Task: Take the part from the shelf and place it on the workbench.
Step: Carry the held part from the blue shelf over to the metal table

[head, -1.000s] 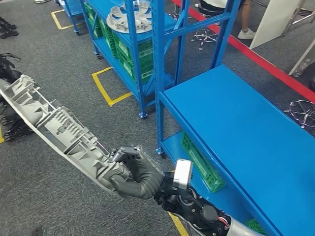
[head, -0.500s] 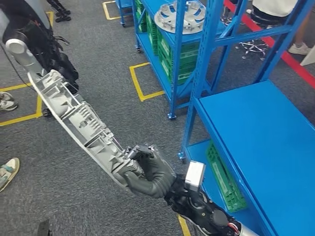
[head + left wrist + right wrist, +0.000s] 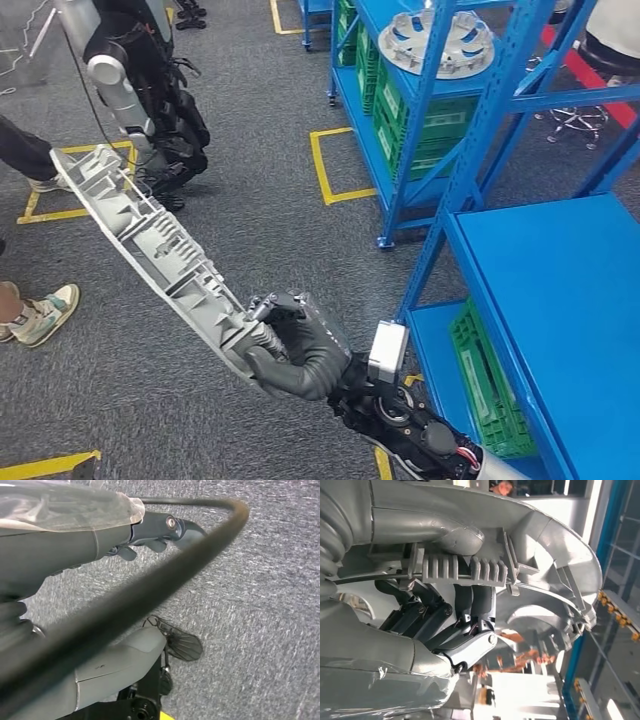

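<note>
1. Your part (image 3: pixel 151 245), a long grey ribbed moulding, is off the shelf and hanging in the air over the grey carpet (image 3: pixel 249 190). It's well clear of the blue shelf (image 3: pixel 558 300), off on the side away from it, and its far end points even further away.

2. The right hand (image 3: pixel 298 345) has its fingers wrapped around the near end of the part. The right wrist view backs that up: dark fingers (image 3: pixel 471 605) clamped over the toothed rib. So it grips one end only, with the whole length cantilevered out.

3. Left hand (image 3: pixel 166 527): it hangs over the carpet away from the part, but I can't tell whether it's open or curled, so I won't guess.

4. Step-wise I'd call this the carry, pickup done and placing not started. The shelf top is blue and flat, right beside your right forearm.

5. Next move as I read it: carry the part on to the workbench and get the long free end over the top before you lower it. Mind the blue upright (image 3: pixel 445 200) at the shelf corner and the shelf rack (image 3: pixel 392 110) beyond it, since that far end sweeps wide.

6. Also beyond the part's far end, away from the blue shelf: another robot (image 3: pixel 136 80) and a person's shoe (image 3: pixel 45 310). Give them room.
</note>
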